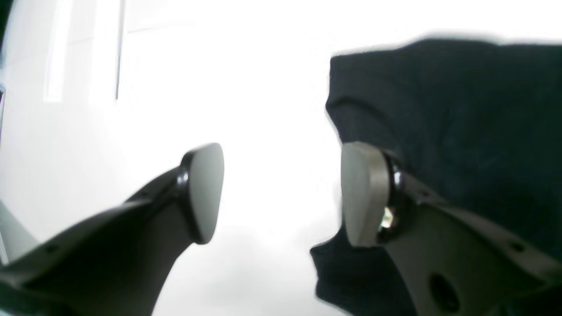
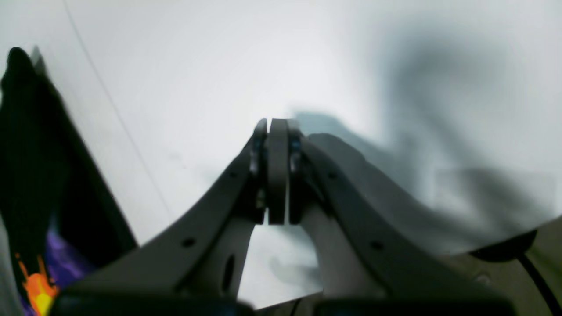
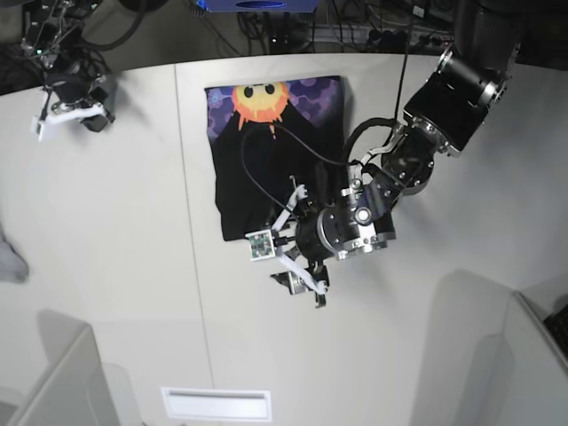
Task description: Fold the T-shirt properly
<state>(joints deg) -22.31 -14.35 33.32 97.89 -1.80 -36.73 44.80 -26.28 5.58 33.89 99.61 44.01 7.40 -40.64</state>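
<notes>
At the near edge of the T-shirt [image 3: 271,164], mid-surface, the left gripper [image 3: 297,275] hangs with its fingers [image 1: 204,193] spread fairly wide and nothing between them; the wrist view shows bare white surface [image 3: 115,257] in the gap. One pad hangs well above the black cloth edge, so it looks like a release or a re-grasp at that hem. Can't tell which from here.

Shirt lies flat-ish, partly folded: black layer over the near part, sun print and purple clouds showing at the far end.

Right gripper [image 2: 277,171] is parked far left, well apart from the shirt, fingers pressed together, holding nothing.

Doing the step well, my read:
- Line the folded edge up with the shirt's side edges before leaving it; the near hem looks slightly skewed.
- After letting go, lift straight up to clear, so a pad doesn't drag the top layer.
- If re-grasping, pinch the top layer only and at a corner.
- Bring the right arm in for the next fold; one arm alone will likely skew it.

Hard to make out:
- Left arm body and cables cover the shirt's near right corner in the base view.
- Sleeves not distinguishable; black on black hides layer count.
- Both wrist views blurred, and the left one is blown out white.
- Small grey scrap [image 3: 9,260] at far-left edge, cut off.
</notes>
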